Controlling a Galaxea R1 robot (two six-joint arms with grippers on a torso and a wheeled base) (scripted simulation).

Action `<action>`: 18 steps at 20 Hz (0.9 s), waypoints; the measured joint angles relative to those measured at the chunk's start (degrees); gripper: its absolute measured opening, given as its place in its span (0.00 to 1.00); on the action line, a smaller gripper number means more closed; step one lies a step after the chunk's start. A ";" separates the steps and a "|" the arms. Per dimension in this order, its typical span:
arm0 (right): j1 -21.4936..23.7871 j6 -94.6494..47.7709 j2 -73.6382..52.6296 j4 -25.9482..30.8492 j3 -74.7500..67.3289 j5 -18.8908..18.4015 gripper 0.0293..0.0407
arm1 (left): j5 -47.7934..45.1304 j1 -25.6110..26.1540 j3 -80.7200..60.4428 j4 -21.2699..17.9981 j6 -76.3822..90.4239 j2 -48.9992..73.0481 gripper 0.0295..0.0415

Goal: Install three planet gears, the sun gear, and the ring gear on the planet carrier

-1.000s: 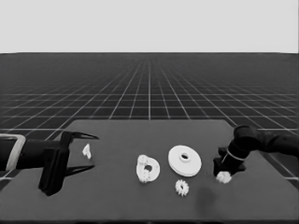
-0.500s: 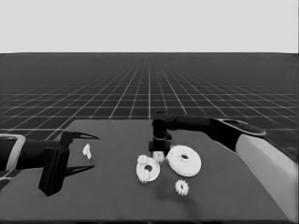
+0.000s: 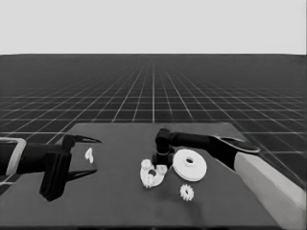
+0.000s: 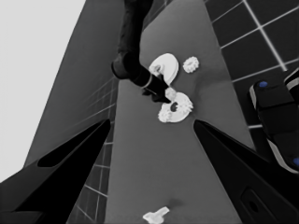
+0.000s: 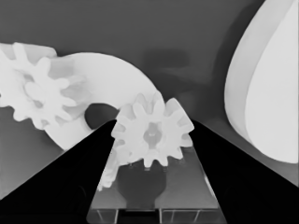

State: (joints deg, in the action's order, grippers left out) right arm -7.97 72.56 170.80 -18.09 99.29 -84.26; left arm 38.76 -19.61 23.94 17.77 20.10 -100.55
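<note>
My right gripper [image 3: 160,164] is shut on a planet gear [image 5: 152,133], holding it just over the far-right rim of the planet carrier, the smaller round part [image 3: 150,176]. Two planet gears sit on that part, one of them [image 5: 39,88] across the central hole from the held gear. The ring gear, the larger round part [image 3: 189,164], lies flat just right of my gripper. Another gear [image 3: 186,192] lies loose in front of it. My left gripper [image 3: 98,156] stands open at the table's left end, parked.
A thin white piece [image 3: 88,154] lies between the left gripper's fingers on the table, not held. The right arm's pale grey part [image 3: 268,187] fills the lower right corner. Dark machinery with blue lights [image 4: 275,116] shows past the table's edge.
The right arm has swung from the table's right end to the smaller round part, carrying a gear it took hold of there, and has lowered toward it. The left arm has not moved.
</note>
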 joint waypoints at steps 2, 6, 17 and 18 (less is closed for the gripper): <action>-0.08 -0.04 0.02 -0.07 0.08 0.04 0.16 | 0.00 0.00 0.00 0.00 0.00 0.00 0.75; -0.10 -0.06 0.04 -0.10 0.12 0.07 0.80 | 0.00 0.00 0.00 0.00 0.00 0.00 0.75; 8.01 3.38 -1.65 7.36 -5.75 -3.15 0.81 | 0.00 0.00 0.00 0.00 0.00 0.00 0.75; 8.27 3.42 -1.66 7.62 -5.82 -3.21 0.81 | 0.00 0.00 0.00 0.00 0.00 0.00 0.75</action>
State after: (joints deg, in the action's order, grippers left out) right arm 0.30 75.98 169.14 -10.47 93.47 -87.47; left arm 38.76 -19.61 23.94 17.77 20.10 -100.55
